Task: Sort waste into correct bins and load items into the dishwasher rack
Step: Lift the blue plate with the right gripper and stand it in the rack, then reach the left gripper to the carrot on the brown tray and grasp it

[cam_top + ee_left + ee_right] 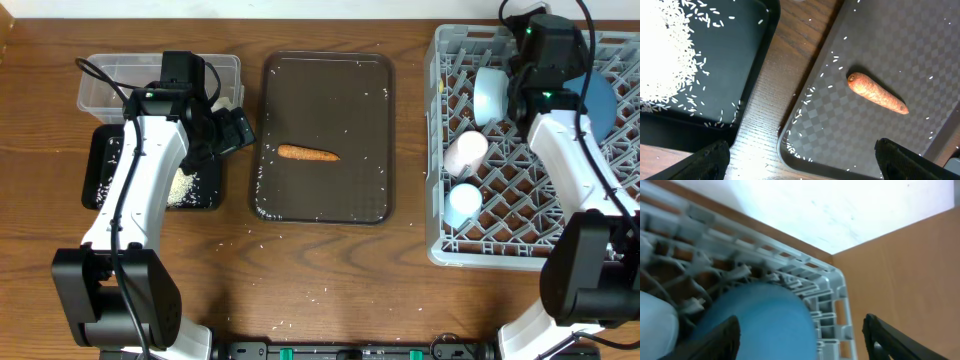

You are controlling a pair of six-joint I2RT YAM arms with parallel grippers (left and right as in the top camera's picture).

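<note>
An orange-brown stick (308, 154) lies on the dark brown serving tray (370, 90); it also shows in the left wrist view (877, 93). Rice (183, 187) is piled in the black tray (103, 165), with stray grains on the brown tray. My left gripper (234, 130) is open and empty, over the gap between the two trays (807, 161). The clear tub (100, 85) is behind it. The grey rack (440, 150) holds the bowl (490, 95), pink cup (465, 152), light blue cup (463, 203) and blue plate (603, 100). My right gripper (800, 347) is open over the plate (760, 322). Spoon, paper and wrapper are not visible.
The brown serving tray (880, 45) lies between the black tray (740, 65) and the rack. The rack's far right corner (832, 287) stands close to a wooden edge and a white wall. Loose rice grains dot the wooden table in front of the trays.
</note>
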